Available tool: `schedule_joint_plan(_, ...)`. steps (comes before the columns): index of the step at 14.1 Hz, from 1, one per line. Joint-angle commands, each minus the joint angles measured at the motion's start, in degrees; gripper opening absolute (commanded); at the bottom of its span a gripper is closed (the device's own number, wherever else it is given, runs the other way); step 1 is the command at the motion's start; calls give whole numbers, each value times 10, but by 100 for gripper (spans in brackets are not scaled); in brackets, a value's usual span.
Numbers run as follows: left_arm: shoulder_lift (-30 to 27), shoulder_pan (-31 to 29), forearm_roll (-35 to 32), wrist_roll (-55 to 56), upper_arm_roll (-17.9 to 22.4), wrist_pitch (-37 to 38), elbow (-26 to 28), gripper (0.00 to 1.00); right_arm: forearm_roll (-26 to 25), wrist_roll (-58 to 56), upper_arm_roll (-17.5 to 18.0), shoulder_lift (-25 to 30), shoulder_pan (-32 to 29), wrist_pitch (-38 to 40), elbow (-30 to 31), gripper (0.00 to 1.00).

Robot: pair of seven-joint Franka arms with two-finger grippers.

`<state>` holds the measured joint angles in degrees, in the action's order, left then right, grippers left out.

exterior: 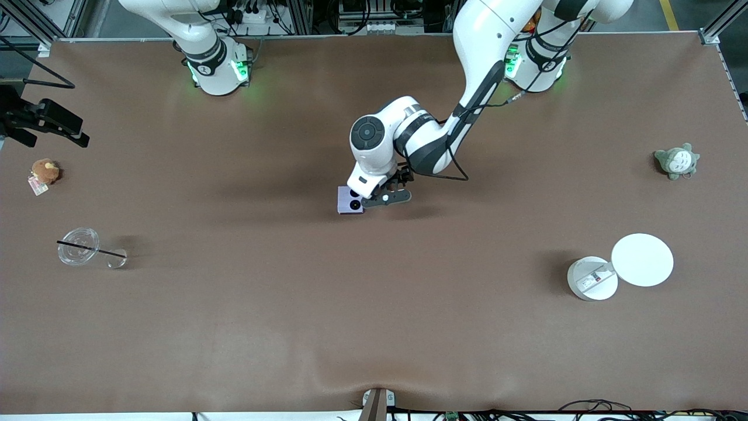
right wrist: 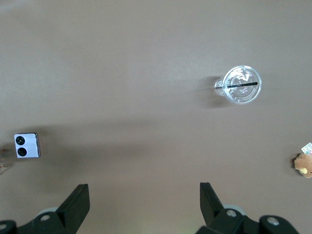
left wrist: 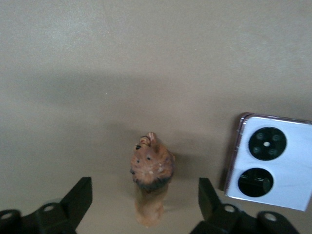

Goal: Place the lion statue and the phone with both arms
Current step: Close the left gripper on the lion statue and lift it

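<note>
Soft, even light falls from above. Blurry grey shadows lie on the brown table under the arms. The lion statue looks a bit fuzzy up close.

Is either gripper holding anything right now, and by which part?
Nothing held. Left gripper is open, straddling the lion statue beside the phone; right gripper waits open.
</note>
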<state>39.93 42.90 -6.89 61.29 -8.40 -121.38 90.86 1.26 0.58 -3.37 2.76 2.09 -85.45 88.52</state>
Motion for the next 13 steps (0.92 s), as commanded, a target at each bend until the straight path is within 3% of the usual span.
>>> schedule_joint_plan(1, -4, 4, -14, 15, 3, -7, 9, 79, -5, -6, 4, -6, -5, 9, -12, 100)
schedule_joint_plan(3, -1, 3, -14, 15, 3, -7, 9, 58, -5, -6, 4, -6, -5, 9, -12, 100)
schedule_joint_plan(4, 0, 2, -15, 14, 3, -7, 9, 38, -5, -6, 4, -6, -5, 9, -12, 100)
schedule_joint_plan(7, -1, 1, -14, 14, 4, -7, 9, 0, -5, -6, 4, -6, -5, 9, -12, 100)
schedule_joint_plan(13, -63, -47, -16, -68, 4, 80, 9, 0, -5, -9, 6, -18, 3, 9, -12, 100)
